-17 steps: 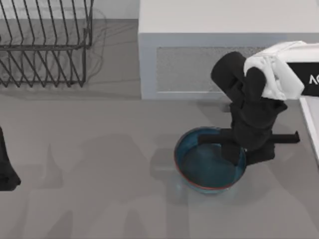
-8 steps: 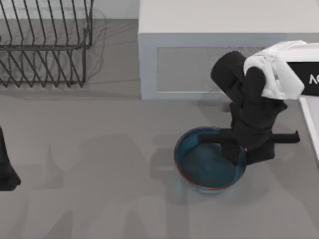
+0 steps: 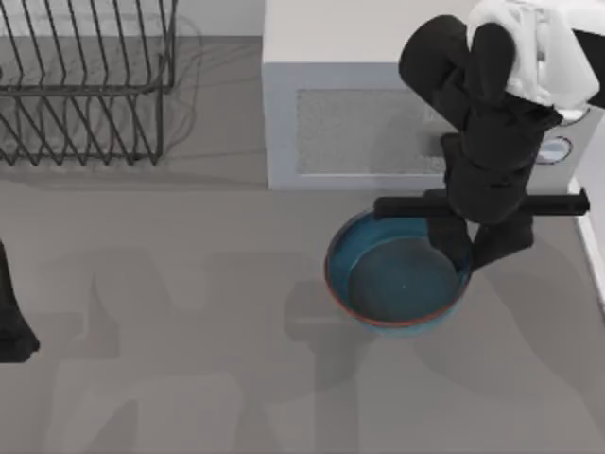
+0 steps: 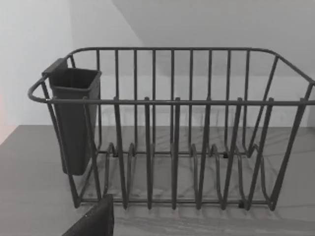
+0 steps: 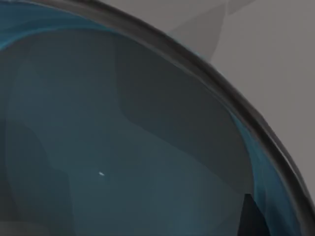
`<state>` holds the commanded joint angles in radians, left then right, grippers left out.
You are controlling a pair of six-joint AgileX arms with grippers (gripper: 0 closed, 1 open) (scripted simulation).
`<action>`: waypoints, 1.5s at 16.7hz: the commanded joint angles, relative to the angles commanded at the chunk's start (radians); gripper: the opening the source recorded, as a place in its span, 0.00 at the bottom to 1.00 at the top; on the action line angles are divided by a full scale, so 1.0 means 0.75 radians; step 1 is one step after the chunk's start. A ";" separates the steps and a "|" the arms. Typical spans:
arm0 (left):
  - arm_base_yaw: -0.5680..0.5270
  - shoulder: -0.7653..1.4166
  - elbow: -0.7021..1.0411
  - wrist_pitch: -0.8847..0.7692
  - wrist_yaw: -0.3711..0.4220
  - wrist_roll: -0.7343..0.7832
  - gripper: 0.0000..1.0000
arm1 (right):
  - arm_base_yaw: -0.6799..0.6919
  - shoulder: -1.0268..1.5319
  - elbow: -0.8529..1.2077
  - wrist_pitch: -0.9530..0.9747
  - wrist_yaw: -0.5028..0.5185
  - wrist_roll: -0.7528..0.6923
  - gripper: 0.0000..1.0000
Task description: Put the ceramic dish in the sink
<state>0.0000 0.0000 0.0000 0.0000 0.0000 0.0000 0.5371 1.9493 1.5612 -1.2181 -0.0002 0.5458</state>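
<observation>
The ceramic dish (image 3: 397, 284) is one round blue bowl with a thin reddish-brown rim. It is on the right half of the grey counter (image 3: 189, 331), just in front of the white microwave (image 3: 378, 123). There is one microwave, at the back of the counter. In the right wrist view the dish (image 5: 123, 147) is very close, and its blue inside and dark rim take up most of the picture.

The right gripper (image 3: 471, 248) is at the right side of the dish's rim. The arm comes in from the top right corner and bends down. Its black wrist points at the counter, and a black bar sticks out to both sides above the dish. One finger dips inside the dish and the other sits outside the rim, so the fingers are clenched on the rim of the dish. Whether the dish is lifted off the counter or sitting on it, I cannot tell.

There is one wire rack (image 3: 85, 85), at the back left of the counter. In the left wrist view the rack (image 4: 172, 147) has one dark cup (image 4: 74, 118) hanging on its end.

The left gripper (image 3: 11, 312) is at the far left edge of the counter, well apart from the dish. I cannot tell how its fingers stand.
</observation>
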 joint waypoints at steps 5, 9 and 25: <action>0.000 0.000 0.000 0.000 0.000 0.000 1.00 | -0.015 -0.070 0.244 -0.276 0.002 -0.008 0.00; 0.000 0.000 0.000 0.000 0.000 0.000 1.00 | -0.017 -0.081 0.265 -0.296 0.002 -0.009 0.00; 0.000 0.000 0.000 0.000 0.000 0.000 1.00 | -0.510 -0.562 -0.260 0.975 -0.427 -0.273 0.00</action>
<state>0.0000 0.0000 0.0000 0.0000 0.0000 0.0000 0.1547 1.5280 1.3660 -0.4866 -0.3203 0.3410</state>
